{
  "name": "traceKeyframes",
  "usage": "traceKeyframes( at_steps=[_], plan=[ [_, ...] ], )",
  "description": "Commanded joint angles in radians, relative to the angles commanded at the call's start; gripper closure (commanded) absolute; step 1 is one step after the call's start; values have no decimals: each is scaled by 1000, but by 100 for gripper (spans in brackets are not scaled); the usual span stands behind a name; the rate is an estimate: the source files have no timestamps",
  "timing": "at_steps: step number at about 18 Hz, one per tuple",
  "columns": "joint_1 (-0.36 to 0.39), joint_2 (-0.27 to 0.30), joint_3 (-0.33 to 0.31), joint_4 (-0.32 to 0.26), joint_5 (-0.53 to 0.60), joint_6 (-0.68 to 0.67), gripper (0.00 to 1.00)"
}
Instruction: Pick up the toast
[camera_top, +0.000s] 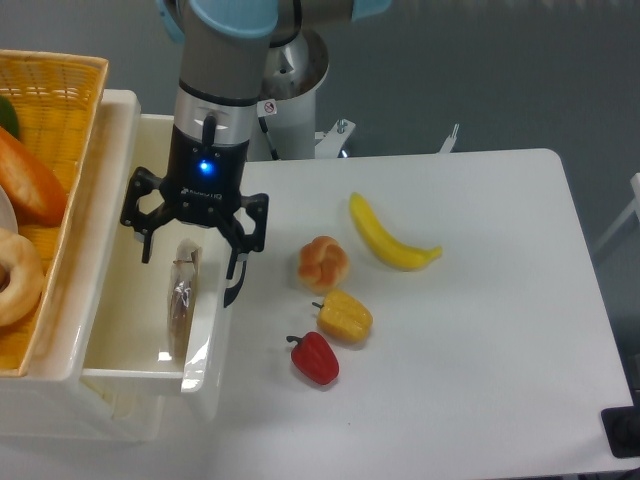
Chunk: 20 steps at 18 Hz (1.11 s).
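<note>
The toast (181, 305) is a thin brown slice in clear crinkly plastic. It stands on edge inside the white tub (110, 375) at the left, leaning near the tub's right wall. My gripper (190, 262) hangs above it, pointing down at a tilt, with its jaws wide open. One finger is to the left of the toast's top end and the other finger (236, 278) is to the right, over the tub's right wall. The fingers do not touch the toast.
A wicker basket (70, 90) at the far left holds a long orange loaf (30, 180) and a pale ring-shaped bun (15, 275). On the white table lie a banana (385, 235), a round orange bun (323, 262), a yellow pepper (345, 315) and a red pepper (316, 358).
</note>
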Motion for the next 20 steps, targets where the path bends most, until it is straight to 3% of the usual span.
traceKeyframes(
  at_steps=[3, 4, 16, 20],
  plan=[
    [-2, 0, 0, 0, -2, -2, 91],
    [-8, 1, -3, 0, -2, 0, 100],
    [-14, 17, -29, -6, 3, 2, 100],
    [-11, 54, -20, -20, 0, -2, 100]
  ],
)
